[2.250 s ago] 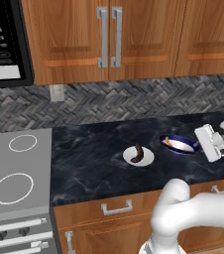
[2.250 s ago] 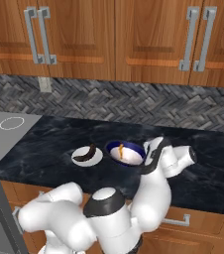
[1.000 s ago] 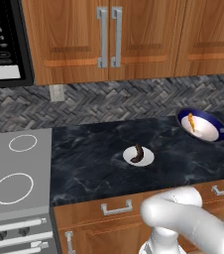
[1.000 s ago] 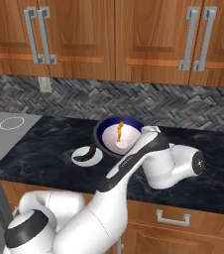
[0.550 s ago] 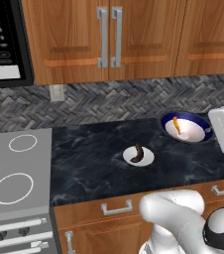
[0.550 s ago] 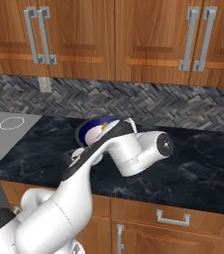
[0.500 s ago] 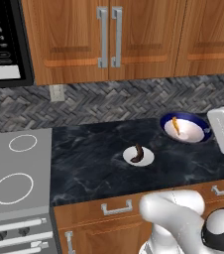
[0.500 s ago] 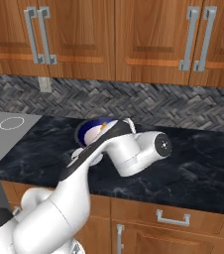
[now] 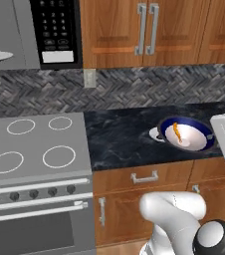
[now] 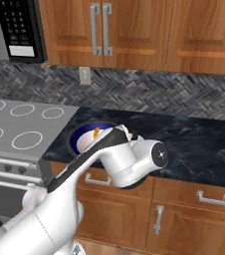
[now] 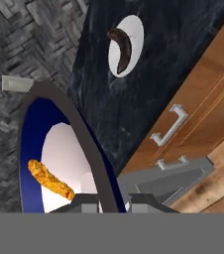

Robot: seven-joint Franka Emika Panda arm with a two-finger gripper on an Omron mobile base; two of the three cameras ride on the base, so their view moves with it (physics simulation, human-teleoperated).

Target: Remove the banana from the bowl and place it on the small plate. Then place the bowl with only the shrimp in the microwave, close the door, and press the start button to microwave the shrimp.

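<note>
My gripper (image 11: 112, 199) is shut on the near rim of the dark blue bowl (image 11: 30, 134), holding it above the black counter. The orange shrimp (image 11: 49, 178) lies alone on the bowl's white inside. Beyond it the small plate (image 11: 134, 30) sits on the counter with the dark banana (image 11: 121, 48) on it. From the left base, the bowl (image 9: 186, 134) with the shrimp (image 9: 176, 132) hangs beside my gripper (image 9: 215, 135), covering most of the small plate (image 9: 153, 133). The microwave (image 9: 55, 30) hangs up left, its cavity and turntable showing. The door is out of view.
A stove (image 9: 30, 149) with several round burners fills the left, below the microwave. Wooden cabinets (image 9: 149, 30) hang over the counter (image 9: 119, 139), with drawers and doors beneath it. My own white arm (image 10: 114, 159) crosses in front of the bowl (image 10: 84, 135) in the right base view.
The base has driven left, so the stove and microwave have come into view. The bowl stays in my shut gripper and now hangs over the small plate.
</note>
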